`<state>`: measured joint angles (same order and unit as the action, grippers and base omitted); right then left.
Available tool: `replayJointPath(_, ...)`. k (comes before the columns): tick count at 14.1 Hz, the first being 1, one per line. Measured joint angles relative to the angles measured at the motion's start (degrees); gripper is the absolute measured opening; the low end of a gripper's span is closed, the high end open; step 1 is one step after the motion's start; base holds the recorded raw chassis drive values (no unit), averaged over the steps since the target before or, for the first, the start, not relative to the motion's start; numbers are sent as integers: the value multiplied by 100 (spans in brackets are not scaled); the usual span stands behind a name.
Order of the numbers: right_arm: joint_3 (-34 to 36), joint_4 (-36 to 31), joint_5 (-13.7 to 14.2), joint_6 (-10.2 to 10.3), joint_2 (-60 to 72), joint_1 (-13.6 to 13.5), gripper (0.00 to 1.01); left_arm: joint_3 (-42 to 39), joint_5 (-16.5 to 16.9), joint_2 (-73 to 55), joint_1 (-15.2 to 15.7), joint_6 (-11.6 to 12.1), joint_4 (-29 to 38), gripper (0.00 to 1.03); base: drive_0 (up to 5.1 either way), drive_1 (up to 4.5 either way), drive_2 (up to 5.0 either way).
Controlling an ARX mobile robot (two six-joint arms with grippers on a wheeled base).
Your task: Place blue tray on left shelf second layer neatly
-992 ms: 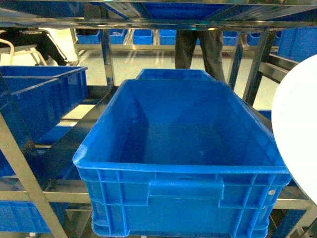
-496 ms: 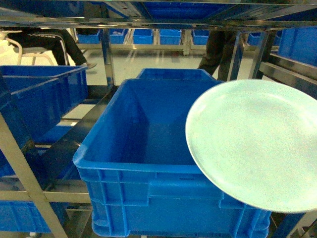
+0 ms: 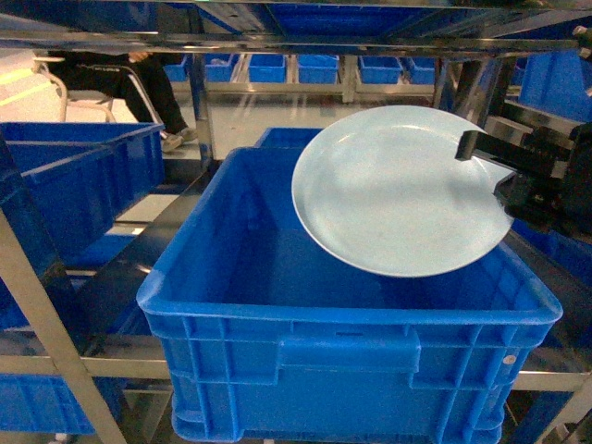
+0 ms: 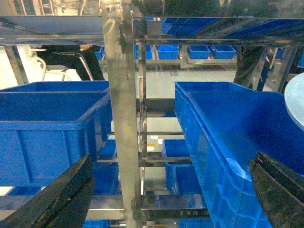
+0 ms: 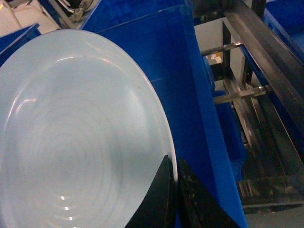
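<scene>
The blue tray [image 3: 393, 190] is a pale round dish, tilted and hanging over the right half of a deep blue crate [image 3: 342, 370]. My right gripper [image 3: 488, 171] is shut on the tray's right rim; in the right wrist view its black fingers pinch the rim [image 5: 175, 164] of the tray [image 5: 80, 133]. The crate rests on a tier of the steel rack [image 3: 92, 364]; I cannot tell which layer it is. My left gripper [image 4: 171, 190] is open with nothing between its fingers, facing a steel post [image 4: 121, 118]. An edge of the tray [image 4: 297, 99] shows at the right of the left wrist view.
More deep blue crates [image 3: 83, 185] stand on the rack to the left, and another crate [image 3: 324, 137] behind the central one. A steel rail [image 3: 277, 42] crosses overhead. A seated person [image 3: 111, 74] is at the back left. Rack posts [image 3: 481, 120] flank the right side.
The tray has swung in from the right edge, moving left and farther back over the crate, and my right gripper has come into the head view. A person standing behind has left.
</scene>
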<state>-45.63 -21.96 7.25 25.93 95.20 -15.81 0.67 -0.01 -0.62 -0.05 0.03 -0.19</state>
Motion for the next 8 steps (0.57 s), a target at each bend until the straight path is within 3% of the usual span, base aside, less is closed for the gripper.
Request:
replayJointPath(4,-542,-308,533,-101,894,-278,4,0,0,0,0,2,0,98,0,0,0)
replayJointPath(6,-201,-1198,358,-367,903,-527,29,0,0,0,0,0,-2,98,0,0,0)
replayJointPath(8,1005,-1550,-31,-466,302,-424,53,0,-2,0,0,0,0,98,0,0,0)
